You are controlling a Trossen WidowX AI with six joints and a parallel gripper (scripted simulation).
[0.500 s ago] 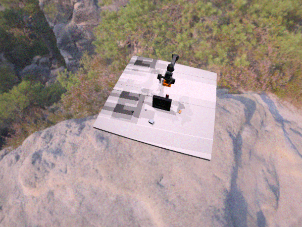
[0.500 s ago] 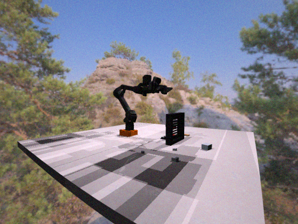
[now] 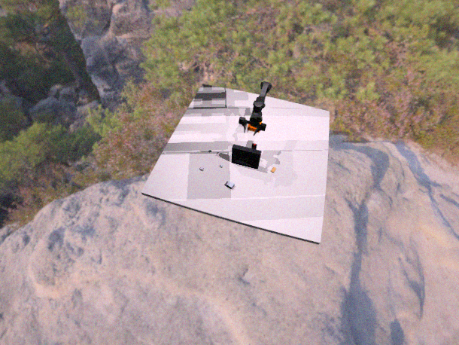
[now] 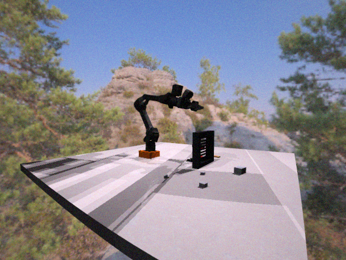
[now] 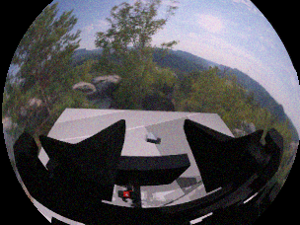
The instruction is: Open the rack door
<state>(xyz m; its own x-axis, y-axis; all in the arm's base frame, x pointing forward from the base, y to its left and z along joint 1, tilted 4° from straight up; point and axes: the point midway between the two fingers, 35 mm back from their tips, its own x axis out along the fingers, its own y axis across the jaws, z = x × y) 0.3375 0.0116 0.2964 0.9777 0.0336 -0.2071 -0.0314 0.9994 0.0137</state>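
The black rack [image 3: 245, 157] [image 4: 203, 150] [image 5: 154, 169] stands upright on the table [image 3: 278, 211] [image 4: 227, 221] [image 5: 84, 118]. A small red part [image 3: 254, 145] [image 5: 126, 194] shows low on its arm-facing side, beside dark parts; whether it belongs to the handle is too small to tell. The door's angle and the handle's turn cannot be made out. My gripper [image 3: 250, 132] [image 4: 202, 108] [image 5: 156, 123] is open and empty. It hangs well above table height, higher than the rack's top and on the arm's side of it, touching nothing.
A grey block [image 3: 229, 184] [image 4: 240, 170] [image 5: 153, 139] lies beyond the rack. Smaller dark blocks [image 3: 202, 169] [image 4: 203, 185] lie to its side. A flat orange piece [image 3: 273, 169] [image 4: 216, 156] lies near the rack's other end. The arm's orange base [image 4: 149, 154] stands on the table.
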